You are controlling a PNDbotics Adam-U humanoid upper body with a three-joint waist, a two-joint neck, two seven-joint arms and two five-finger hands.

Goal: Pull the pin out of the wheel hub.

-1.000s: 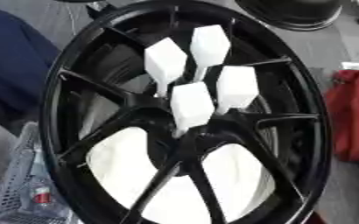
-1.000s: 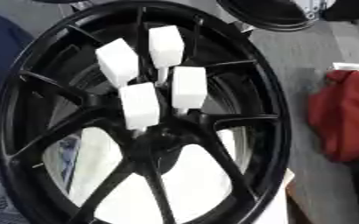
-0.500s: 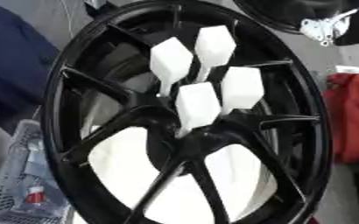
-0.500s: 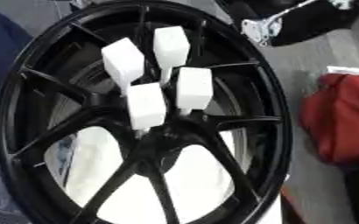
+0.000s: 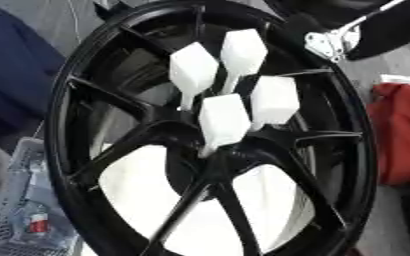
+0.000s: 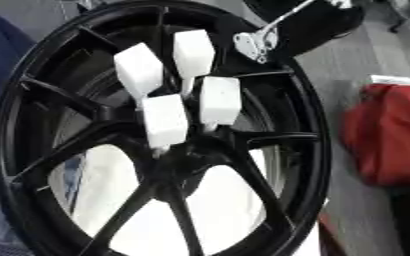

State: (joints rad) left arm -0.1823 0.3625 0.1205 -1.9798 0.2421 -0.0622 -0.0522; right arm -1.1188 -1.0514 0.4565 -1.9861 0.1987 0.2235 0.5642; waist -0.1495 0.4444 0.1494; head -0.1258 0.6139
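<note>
A big black wheel hub with spokes stands tilted and fills both eye views. Several white pins with blocky heads stick out around its centre: two upper ones, one at the right and the lowest, nearest the centre. My right arm, black with a silver bracket at its end, reaches in from the upper right over the hub's top rim. It is apart from the pins and touches none. My left hand shows in neither view.
A red bag lies to the right of the hub. Dark blue cloth is at the left, and a grey mesh basket at the lower left. A white surface shows through the spokes.
My right arm has come in from the upper right corner, down and left over the hub's rim, closer to the upper pins. The pins stay in place.
</note>
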